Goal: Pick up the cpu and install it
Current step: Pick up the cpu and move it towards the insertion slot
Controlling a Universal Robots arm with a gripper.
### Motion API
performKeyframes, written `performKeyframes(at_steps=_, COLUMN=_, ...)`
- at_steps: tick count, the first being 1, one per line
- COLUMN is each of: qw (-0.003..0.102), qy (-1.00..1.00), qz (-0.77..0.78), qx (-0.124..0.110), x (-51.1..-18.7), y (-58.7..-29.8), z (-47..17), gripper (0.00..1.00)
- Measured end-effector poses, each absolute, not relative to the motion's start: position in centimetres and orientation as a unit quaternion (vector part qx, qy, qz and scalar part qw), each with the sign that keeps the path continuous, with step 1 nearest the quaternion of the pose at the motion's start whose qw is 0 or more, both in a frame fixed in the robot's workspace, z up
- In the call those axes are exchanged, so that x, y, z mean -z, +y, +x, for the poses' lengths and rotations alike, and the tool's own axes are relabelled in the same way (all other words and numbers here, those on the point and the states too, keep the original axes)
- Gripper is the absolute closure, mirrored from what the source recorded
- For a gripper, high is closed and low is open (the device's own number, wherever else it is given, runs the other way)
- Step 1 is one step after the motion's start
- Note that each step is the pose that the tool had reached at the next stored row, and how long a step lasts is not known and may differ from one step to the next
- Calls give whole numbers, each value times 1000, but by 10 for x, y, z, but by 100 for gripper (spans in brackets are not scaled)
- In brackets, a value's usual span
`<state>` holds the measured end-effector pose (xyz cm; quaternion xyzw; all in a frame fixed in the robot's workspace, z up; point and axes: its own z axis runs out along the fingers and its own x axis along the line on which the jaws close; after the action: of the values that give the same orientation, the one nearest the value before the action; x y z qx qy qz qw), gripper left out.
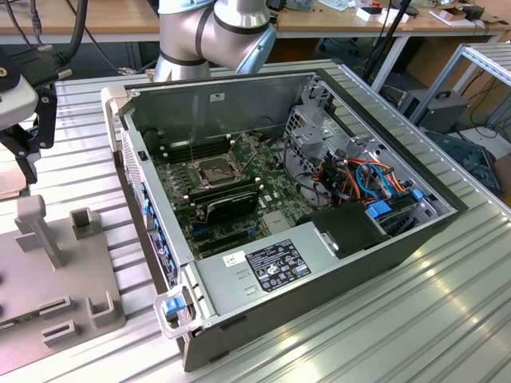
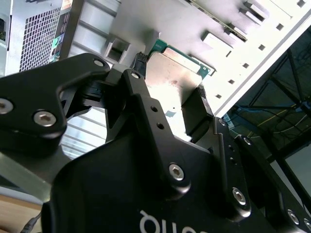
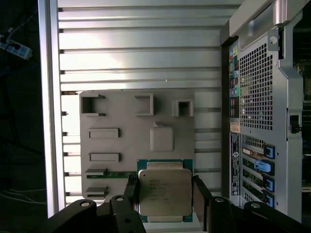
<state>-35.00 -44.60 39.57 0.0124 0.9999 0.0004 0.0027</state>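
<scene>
- One cpu, a thin flat chip, sits in the gripper; two black fingers are closed on opposite edges, clamping it.
- Its dull silver-grey metal lid faces the first wrist camera, framed by a narrow green board rim. The outline is almost square, so no long axis stands out.
- In the second wrist view the same chip shows as a smudged metal plate with a green edge, between the fingertips.
- Beyond the chip lies one matt grey fixture tray with three open-sided square pockets, four low rectangular blocks and one rounded square pad. The chip is over the tray's edge nearest the gripper. Whether it touches the tray cannot be told.
- One ribbed aluminium table bears the tray.
- One open computer case stands on the table, to the exterior view's right of the tray. Inside are one metal-framed socket and, nearer, one grey power-supply box.
- Farthest, one silver-grey arm rises behind the case.
</scene>
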Motion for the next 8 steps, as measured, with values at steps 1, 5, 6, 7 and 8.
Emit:
performKeyframes(at_steps=1, qw=3, qy=1000, qz=12, qx=0, x=-396, y=-446, z=-350, gripper=46)
performKeyframes(at_steps=5, qw=3, qy=1000, qz=12, qx=0, x=-396, y=-446, z=-350, gripper=46)
performKeyframes(at_steps=6, qw=3, qy=1000, qz=12, qx=0, x=-396, y=-446, z=-349, gripper=46)
performKeyframes(at_steps=7, qw=3, qy=1000, qz=12, qx=0, x=-396, y=-446, z=-349, gripper=46)
performKeyframes(at_steps=8, qw=3, qy=1000, qz=12, qx=0, x=-396, y=-446, z=-349, gripper=46)
